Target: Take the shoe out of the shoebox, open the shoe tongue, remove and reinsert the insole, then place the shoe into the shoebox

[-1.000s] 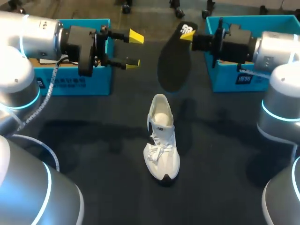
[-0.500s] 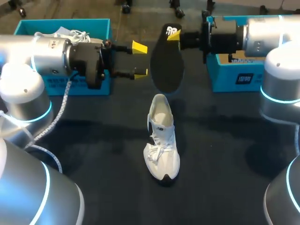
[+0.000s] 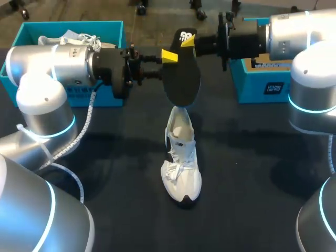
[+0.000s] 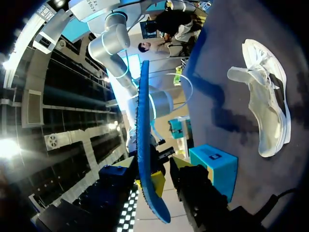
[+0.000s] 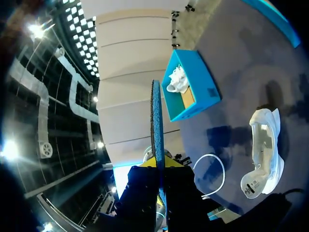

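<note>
Handover looms: left gripper, newly arrived, straddles the insole with fingers apart; right gripper clamps its heel end.

insole: matt black, kinda foamy | shoe: white cloth, soft-looking | shoebox: blue card, matt | table: dark, matt

Dark surface evenly lit from overhead; soft shadows beside white shoe; lamp glare flares beyond jaws in wrist views.
</note>
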You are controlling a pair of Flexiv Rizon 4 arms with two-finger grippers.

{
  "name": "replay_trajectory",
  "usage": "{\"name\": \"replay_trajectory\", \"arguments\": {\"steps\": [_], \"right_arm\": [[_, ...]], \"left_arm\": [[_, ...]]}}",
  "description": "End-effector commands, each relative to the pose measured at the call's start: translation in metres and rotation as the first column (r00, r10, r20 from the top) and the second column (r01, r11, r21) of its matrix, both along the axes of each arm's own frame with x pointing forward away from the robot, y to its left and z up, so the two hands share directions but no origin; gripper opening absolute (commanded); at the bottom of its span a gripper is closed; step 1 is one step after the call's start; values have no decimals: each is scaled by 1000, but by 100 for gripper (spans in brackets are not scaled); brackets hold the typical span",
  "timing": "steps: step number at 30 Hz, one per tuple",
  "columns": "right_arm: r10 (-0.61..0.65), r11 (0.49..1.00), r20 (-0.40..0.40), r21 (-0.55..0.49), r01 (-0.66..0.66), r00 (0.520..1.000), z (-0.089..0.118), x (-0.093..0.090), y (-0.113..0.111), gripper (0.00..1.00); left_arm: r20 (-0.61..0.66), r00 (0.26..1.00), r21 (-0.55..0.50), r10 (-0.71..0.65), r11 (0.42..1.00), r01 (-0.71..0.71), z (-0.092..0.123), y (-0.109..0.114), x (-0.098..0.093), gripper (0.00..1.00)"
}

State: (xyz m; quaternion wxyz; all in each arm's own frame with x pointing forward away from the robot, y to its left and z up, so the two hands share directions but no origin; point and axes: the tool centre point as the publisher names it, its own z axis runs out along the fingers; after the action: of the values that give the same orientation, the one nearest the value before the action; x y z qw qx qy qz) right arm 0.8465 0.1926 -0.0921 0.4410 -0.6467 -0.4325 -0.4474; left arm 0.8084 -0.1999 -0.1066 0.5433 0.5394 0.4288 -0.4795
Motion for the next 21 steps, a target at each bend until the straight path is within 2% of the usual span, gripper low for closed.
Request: {"name": "replay_trajectory", "arguments": {"steps": [1, 3, 4, 6, 12, 13, 14, 21], "right_arm": [[-7, 1000, 3, 2, 7, 1000, -1, 0, 5, 0], [-8, 1000, 4, 6, 8, 1000, -2, 0, 6, 0], [-8, 1000, 4, 7, 8, 1000, -2, 0, 7, 0], [-9, 1000, 4, 12, 9, 1000, -2, -1, 8, 0], [-8, 1000, 28, 19, 7, 1000, -3, -3, 8, 0], [-7, 1000, 31, 17, 6, 999, -4, -4, 7, 34], [-19, 1000, 53, 12, 18, 998, -6, -6, 4, 100], [-29, 1000, 122, 6, 29, 992, -20, -20, -16, 100]], "left_arm": [[-3, 1000, -16, 4, 1000, -4, -3, -9, 2, 30], [-5, 1000, -23, 10, 1000, -10, -4, -10, 2, 22], [-6, 1000, -24, 10, 1000, -10, -4, -11, 2, 9], [-10, 1000, -27, 12, 1000, -12, -5, -12, 3, 0], [-50, 999, -39, 13, 999, -15, -6, -13, 2, 0], [-58, 998, -39, 9, 999, -11, -6, -13, 1, 0], [-68, 998, -39, 4, 999, -6, -5, -12, 0, 0], [-114, 993, -35, -7, 999, 3, -3, -3, -9, 0]]}}
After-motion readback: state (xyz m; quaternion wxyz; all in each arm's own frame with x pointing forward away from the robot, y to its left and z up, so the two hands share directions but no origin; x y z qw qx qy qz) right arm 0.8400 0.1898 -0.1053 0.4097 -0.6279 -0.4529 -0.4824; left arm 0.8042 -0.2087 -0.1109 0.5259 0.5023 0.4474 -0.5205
